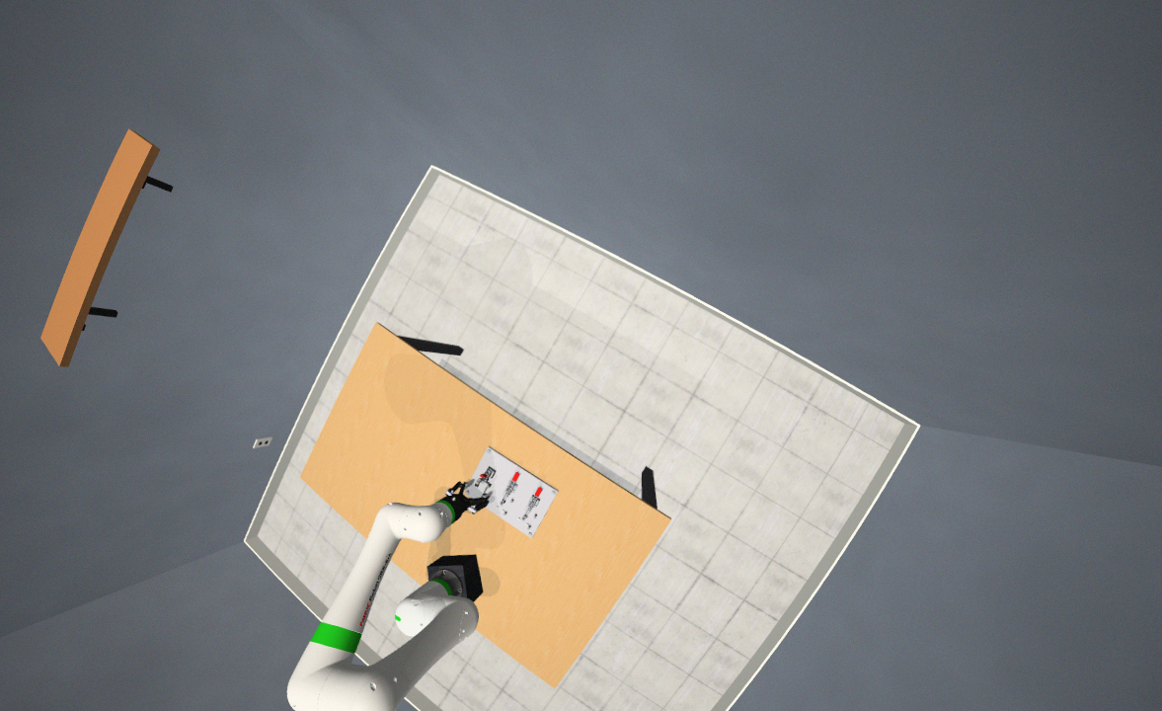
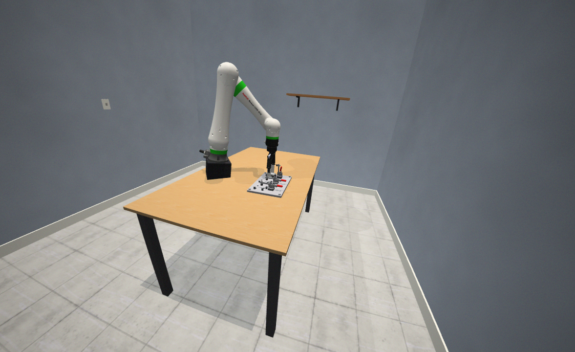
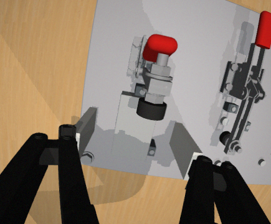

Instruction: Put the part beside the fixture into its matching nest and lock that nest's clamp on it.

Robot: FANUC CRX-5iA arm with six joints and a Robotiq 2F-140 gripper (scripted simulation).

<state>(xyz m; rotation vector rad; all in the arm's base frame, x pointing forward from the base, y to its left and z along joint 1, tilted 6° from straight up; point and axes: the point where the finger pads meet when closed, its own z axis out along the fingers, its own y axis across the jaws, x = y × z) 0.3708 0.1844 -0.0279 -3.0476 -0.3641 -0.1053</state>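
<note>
The part, a light grey block [image 3: 132, 124], lies in the left nest of the grey fixture plate [image 1: 527, 480] [image 2: 258, 190] [image 3: 197, 62]. Its far end is at the stop block [image 3: 140, 89], and a side block [image 3: 151, 148] is beside its right edge. Any small gap, and the rest pads under it, cannot be seen. That nest's clamp [image 3: 158, 84] stands open, its bar raised and its black tip [image 3: 151, 109] above the part. My gripper [image 1: 472, 497] [image 2: 270, 173] [image 3: 134, 126] is open, with a finger on each side of the part and visible space between.
The middle nest's clamp [image 3: 244, 84] lies down, its red handle [image 3: 266, 29] pointing away. The right nest's red handle [image 1: 538, 492] also lies down. The left nest's red handle [image 3: 162, 44] stands up close ahead of the fingers. The wooden table [image 1: 584, 575] [image 2: 206, 209] surrounds the fixture.
</note>
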